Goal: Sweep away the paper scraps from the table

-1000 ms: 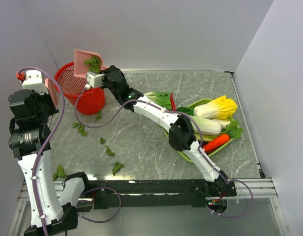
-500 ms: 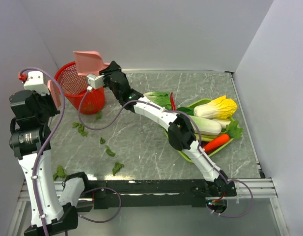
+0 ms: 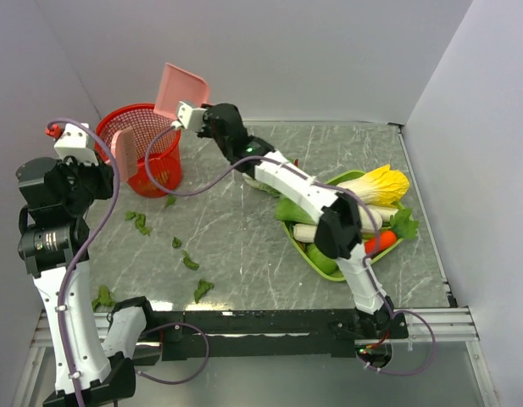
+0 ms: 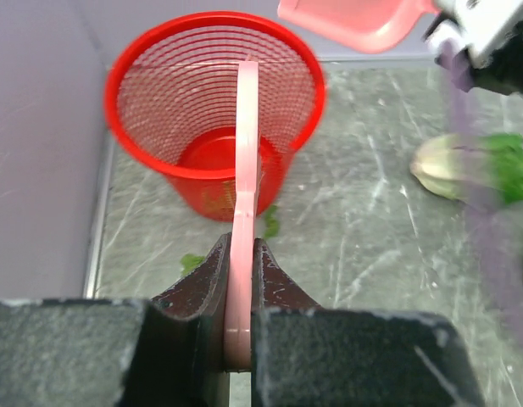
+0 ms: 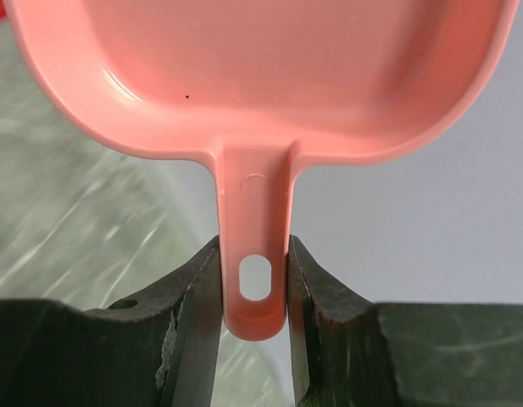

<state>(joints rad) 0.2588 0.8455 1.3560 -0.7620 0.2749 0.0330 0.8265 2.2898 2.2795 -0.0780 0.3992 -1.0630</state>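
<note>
Table (image 3: 244, 246): left half not yet cleared, so the job looks part done. Red basket (image 3: 147, 161) stands at the far-left corner, presumably the dump point. Pink dustpan (image 5: 261, 76) is tipped up steeply by the basket's far-right rim with its pan bare. Reads as a dump pose. Right gripper (image 5: 254, 254) jaws are clamped on its handle. Left gripper (image 4: 238, 254) jaws are clamped on a thin pink sweeper blade (image 4: 244, 153), edge-on over the basket's near rim, likely parked clear of the pan. Paper scraps (image 3: 190, 262): several loose between basket foot and near-left edge, apart from both tools.
</note>
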